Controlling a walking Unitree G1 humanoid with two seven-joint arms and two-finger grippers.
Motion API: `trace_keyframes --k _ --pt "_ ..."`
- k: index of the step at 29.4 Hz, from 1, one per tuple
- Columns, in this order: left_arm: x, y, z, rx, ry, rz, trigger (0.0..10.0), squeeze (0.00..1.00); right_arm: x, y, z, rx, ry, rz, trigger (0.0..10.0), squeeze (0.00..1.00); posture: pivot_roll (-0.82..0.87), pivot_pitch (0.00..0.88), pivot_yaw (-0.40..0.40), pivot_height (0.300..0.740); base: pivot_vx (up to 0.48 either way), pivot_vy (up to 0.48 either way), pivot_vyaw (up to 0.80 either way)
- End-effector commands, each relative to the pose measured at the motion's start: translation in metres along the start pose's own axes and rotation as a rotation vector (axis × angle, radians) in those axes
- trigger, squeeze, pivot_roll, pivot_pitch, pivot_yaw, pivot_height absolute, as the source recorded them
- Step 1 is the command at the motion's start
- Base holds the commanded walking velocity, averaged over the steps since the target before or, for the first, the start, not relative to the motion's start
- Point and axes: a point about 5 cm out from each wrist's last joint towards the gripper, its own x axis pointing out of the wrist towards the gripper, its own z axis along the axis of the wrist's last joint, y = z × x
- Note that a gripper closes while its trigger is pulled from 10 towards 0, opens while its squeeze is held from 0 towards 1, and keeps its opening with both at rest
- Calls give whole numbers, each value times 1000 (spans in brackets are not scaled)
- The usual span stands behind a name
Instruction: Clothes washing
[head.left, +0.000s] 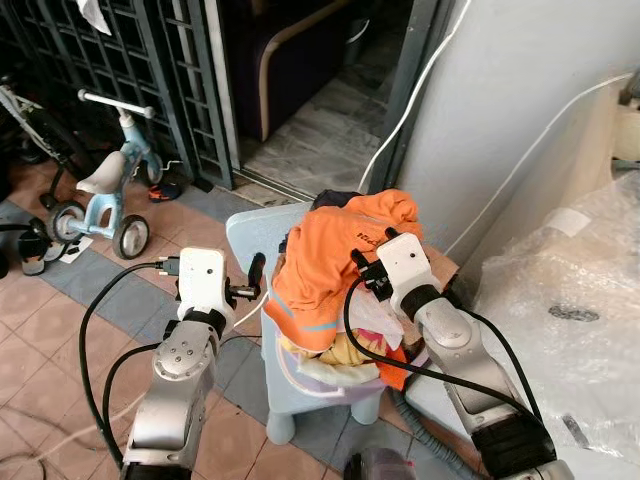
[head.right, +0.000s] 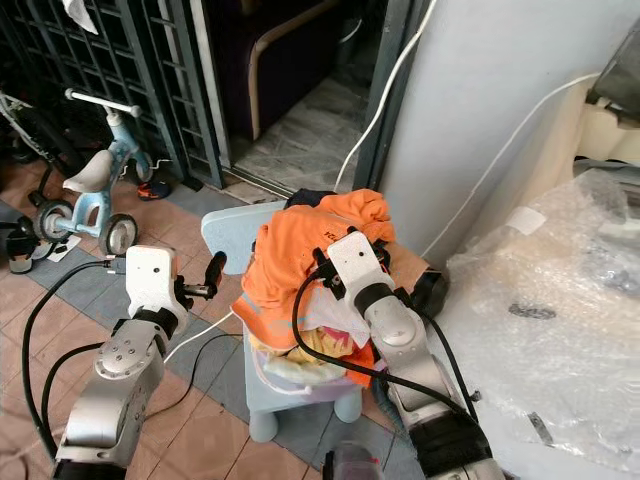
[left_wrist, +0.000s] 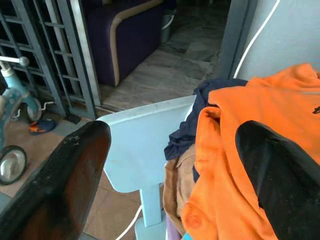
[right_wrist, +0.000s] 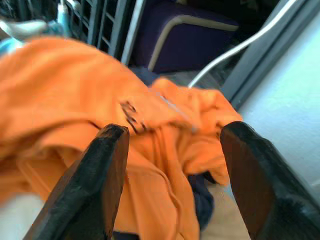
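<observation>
**Laundry not yet lifted: both grippers spread at the pile**

A heap of clothes is seen on a small pale-blue plastic child's chair (head.left: 250, 232), set on the tiled floor just outside an open doorway. Topmost is a crumpled bright orange garment with dark lettering (head.left: 330, 255); a dark navy piece (left_wrist: 192, 127) is tucked under its far edge, and pale and yellowish fabrics (head.left: 335, 355) spill out beneath on the near side.

The right gripper (right_wrist: 172, 175) is held low over the orange garment, fingers spread wide, nothing caught between them; whether its fingers touch the cloth cannot be told. The left gripper (left_wrist: 172, 175) is stationed at the chair's left side, near the backrest, also spread and empty, one finger toward the chair, the other toward the orange fabric.

Judged progress: early. No garment is held, and the pile appears undisturbed on the seat. No washing machine can be made out with certainty; a bulky object under clear crinkled plastic sheeting (head.left: 560, 300) stands to the right. Gathering, carrying and loading all appear to remain.

A light-blue child's tricycle (head.left: 105, 190) is parked by the dark metal grille, well apart from the chair.
</observation>
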Motion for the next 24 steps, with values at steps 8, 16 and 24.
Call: trace_keyframes --k 8,16,24 --pt "-3 8 -1 21 14 12 10000 0 19 12 -7 14 60 78 10000 0 -11 28 15 740 0 0 0" --pt "-6 10 -2 34 29 31 10000 0 36 19 9 -16 -1 219 10000 0 4 32 -1 740 0 0 0" --pt "-12 15 -5 34 49 69 10000 0 51 18 -16 -12 229 165 0 0 23 51 -16 740 0 0 0"
